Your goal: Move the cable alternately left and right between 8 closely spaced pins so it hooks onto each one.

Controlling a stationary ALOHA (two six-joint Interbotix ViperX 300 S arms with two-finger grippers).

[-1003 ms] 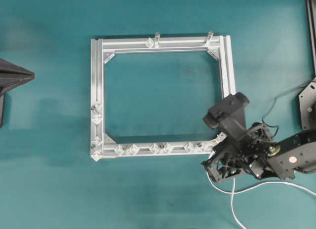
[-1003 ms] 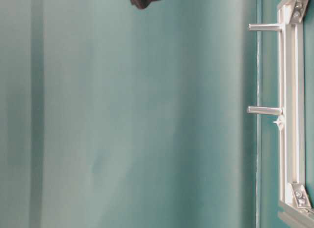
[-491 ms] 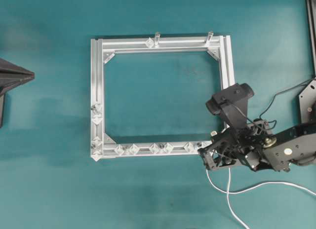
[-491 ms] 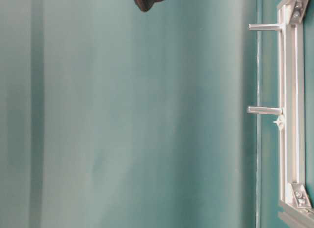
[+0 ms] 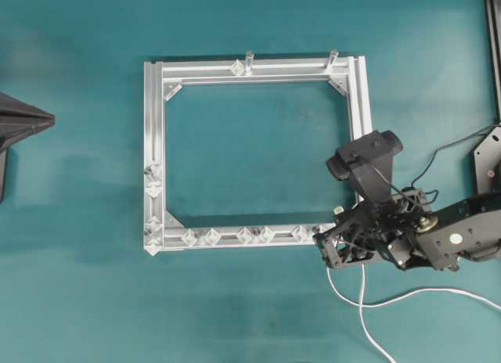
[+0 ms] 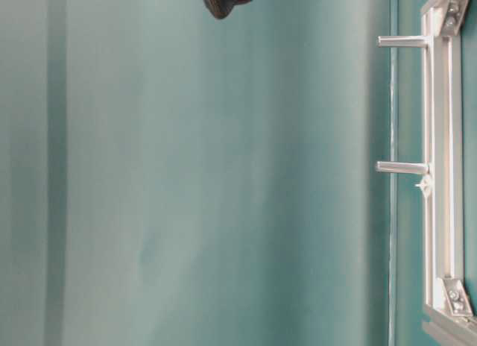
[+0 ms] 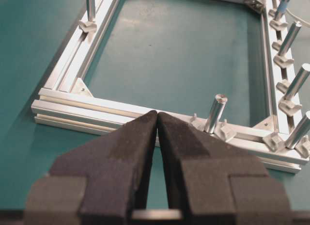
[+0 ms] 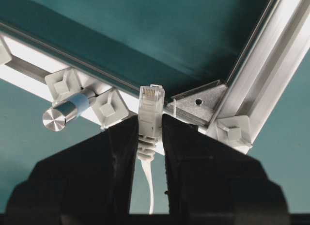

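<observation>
The cable (image 5: 362,299) trails white across the table from the near right. Its white plug (image 8: 151,111) stands upright between my right gripper's (image 8: 147,122) fingers, which are shut on it. That gripper (image 5: 325,249) hovers at the near right corner of the aluminium frame (image 5: 154,120). Two pins (image 8: 112,106) flank a blue-taped post (image 8: 65,114) just left of the plug, and another pin (image 8: 233,131) sits to its right. More pins (image 5: 256,235) lie in pairs along the near rail and the left rail. My left gripper (image 7: 157,113) is shut on nothing, well back from the frame's left rail.
Two upright metal posts (image 5: 249,60) stand on the far rail, also seen from table level (image 6: 402,167). A corner bracket (image 8: 201,103) lies right behind the plug. Black wires (image 5: 438,156) run to the right arm. The left arm's dark tip (image 5: 31,122) sits at the table's left edge.
A second ago my right gripper was in nearly the same place; it shifted and turned slightly at the frame's near right corner with the plug. It has held still for the last half second.
</observation>
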